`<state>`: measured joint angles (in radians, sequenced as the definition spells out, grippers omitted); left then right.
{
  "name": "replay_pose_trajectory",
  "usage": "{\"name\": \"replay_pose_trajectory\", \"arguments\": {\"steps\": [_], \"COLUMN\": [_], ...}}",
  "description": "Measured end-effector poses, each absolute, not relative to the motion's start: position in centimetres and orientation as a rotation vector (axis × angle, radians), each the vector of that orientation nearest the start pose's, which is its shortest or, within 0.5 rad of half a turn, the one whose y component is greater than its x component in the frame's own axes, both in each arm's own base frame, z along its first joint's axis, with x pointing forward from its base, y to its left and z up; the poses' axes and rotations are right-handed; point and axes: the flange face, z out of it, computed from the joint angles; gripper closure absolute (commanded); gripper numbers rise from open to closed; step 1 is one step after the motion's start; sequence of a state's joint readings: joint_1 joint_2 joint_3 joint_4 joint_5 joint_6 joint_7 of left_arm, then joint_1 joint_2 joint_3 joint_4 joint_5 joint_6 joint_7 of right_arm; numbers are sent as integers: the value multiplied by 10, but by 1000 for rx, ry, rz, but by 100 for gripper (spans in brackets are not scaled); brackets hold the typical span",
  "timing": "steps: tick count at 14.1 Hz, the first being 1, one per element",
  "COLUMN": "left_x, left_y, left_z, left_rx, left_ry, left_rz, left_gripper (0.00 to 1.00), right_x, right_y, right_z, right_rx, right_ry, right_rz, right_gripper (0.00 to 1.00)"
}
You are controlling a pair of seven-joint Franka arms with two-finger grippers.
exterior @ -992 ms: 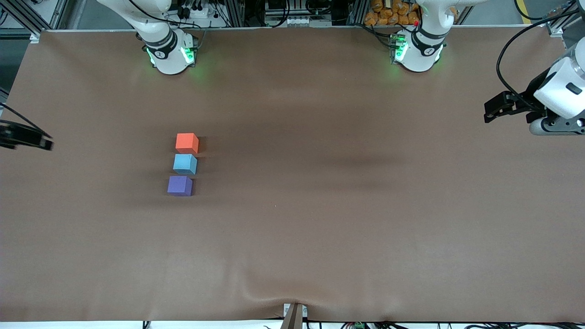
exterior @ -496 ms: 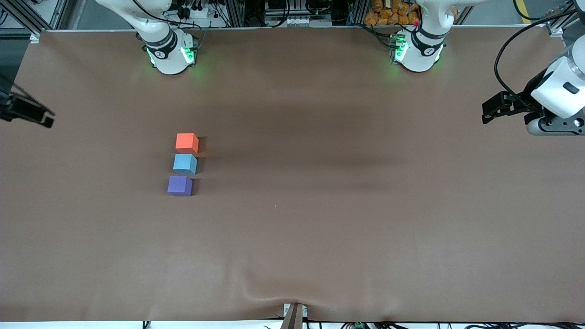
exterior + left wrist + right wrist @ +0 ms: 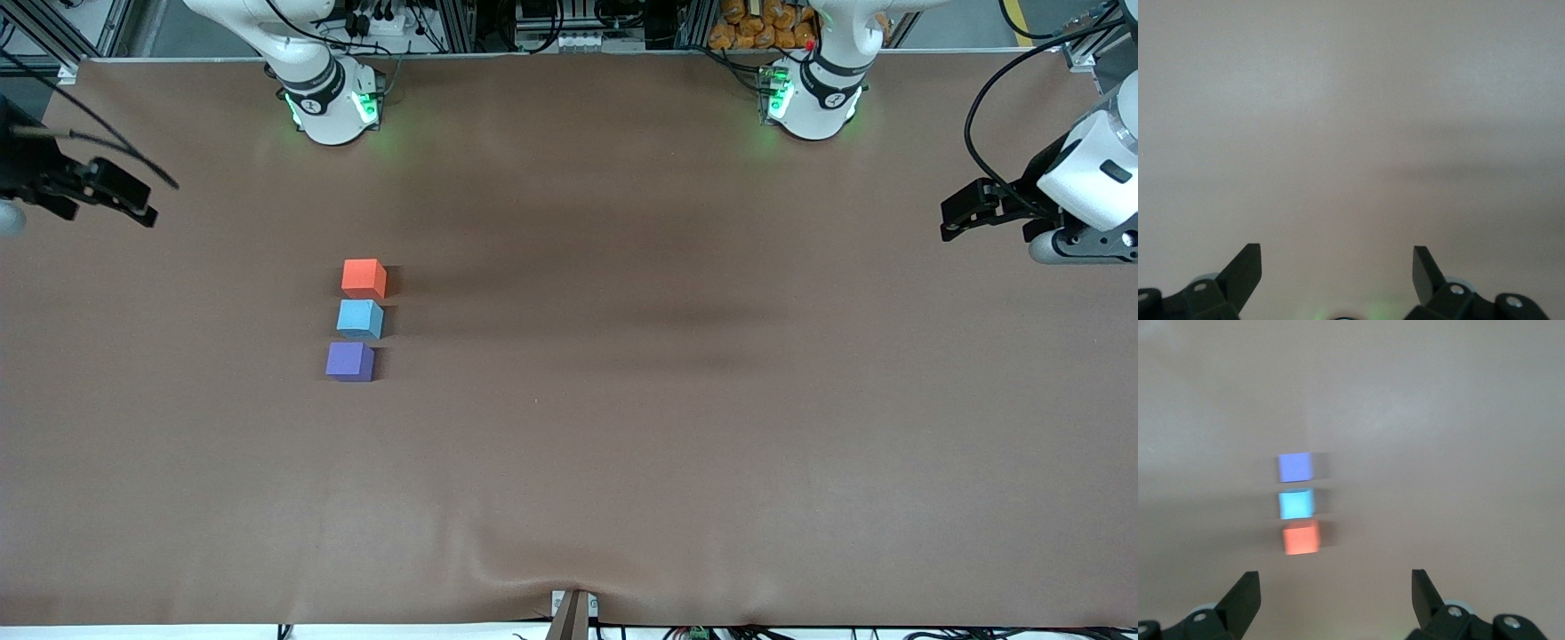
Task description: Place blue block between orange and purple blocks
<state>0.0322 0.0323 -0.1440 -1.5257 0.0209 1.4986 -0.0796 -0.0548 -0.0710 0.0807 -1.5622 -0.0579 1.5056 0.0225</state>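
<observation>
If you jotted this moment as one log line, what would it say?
blocks: sky-blue cube in row between orange-red cube and violet-purple cube | left gripper: open, empty | right gripper: open, empty

On the brown table point(image 3: 676, 462) lie the orange block point(image 3: 364, 278), blue block point(image 3: 360, 319) and purple block point(image 3: 349, 362) in a row.

The blue block point(image 3: 360, 319), a small sky-blue matte cube, sits flat on the bench between the orange block point(image 3: 364, 278) and the purple block point(image 3: 349, 362). The three form a short row with narrow gaps, orange farthest from the front camera, purple nearest.
</observation>
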Motion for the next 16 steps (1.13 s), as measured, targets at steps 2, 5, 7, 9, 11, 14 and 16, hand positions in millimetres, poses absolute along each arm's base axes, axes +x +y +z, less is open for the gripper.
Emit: {"name": "replay_pose_trajectory", "arguments": {"steps": [2,5,7,9,11,14,16], "left_x": [554,554,554,554,555,556,555], "left_y": [-58,-59,-60,-56,-48,-45,-46], "left_z": [622,622,622,622,621,621,621], "left_rx": [-3118,-3118,-3118,-3118,-3119,-3119,-3119], "left_ry": [49,52,53,41,18,12,13], "left_rz": [89,89,89,90,92,92,92], "left_gripper": [0,0,0,0,0,0,0], "right_x": [525,532,542,548,550,550,550], "right_y": [-3,-10,-10,-10,-11,-13,-11], "right_z": [673,678,677,675,674,675,675], "right_rx": [-3234,-3232,-3230,-3214,-3169,-3154,-3153], "right_ry": [-162,-200,-201,-179,-96,-76,-81], "right_rz": [-56,-45,-49,-48,-52,-55,-54], "right_gripper": [0,0,0,0,0,0,0]}}
